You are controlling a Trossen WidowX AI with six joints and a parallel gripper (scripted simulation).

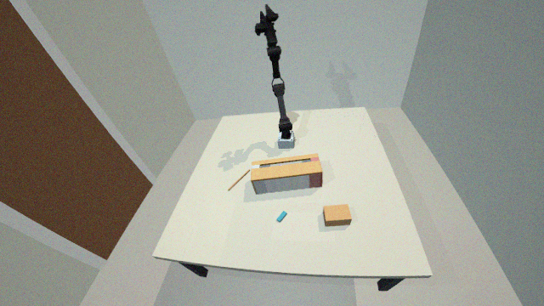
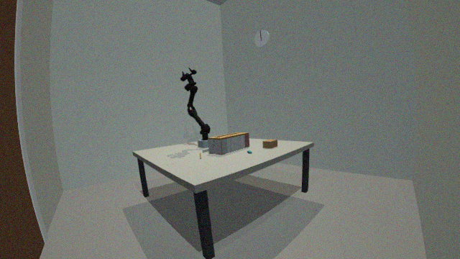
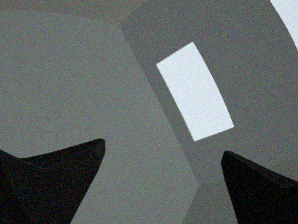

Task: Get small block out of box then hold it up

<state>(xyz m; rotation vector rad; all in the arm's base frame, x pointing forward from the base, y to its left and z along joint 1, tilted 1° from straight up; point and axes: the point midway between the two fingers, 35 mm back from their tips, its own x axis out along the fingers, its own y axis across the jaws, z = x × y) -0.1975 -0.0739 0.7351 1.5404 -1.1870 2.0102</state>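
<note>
Jaws wide apart, holding nothing; gripper (image 1: pixel 269 10) points up at the ceiling, arm (image 1: pixel 278 91) reared high over its base. Box (image 1: pixel 286 173) sits mid-table (image 1: pixel 374 251), stick (image 1: pixel 238 180) beside one end; the block inside too small to make out. Blue piece (image 1: pixel 281 216) and tan block (image 1: pixel 337 214) lie nearer the front edge; grey walls, wall clock (image 2: pixel 261 38), brown panel (image 1: pixel 47 140).

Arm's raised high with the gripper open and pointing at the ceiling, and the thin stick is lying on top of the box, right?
Not quite. The stick lies on the table, beside the box and off its end, as the top view shows. The rest holds: the arm is raised high, the gripper open and pointing upward.
</note>
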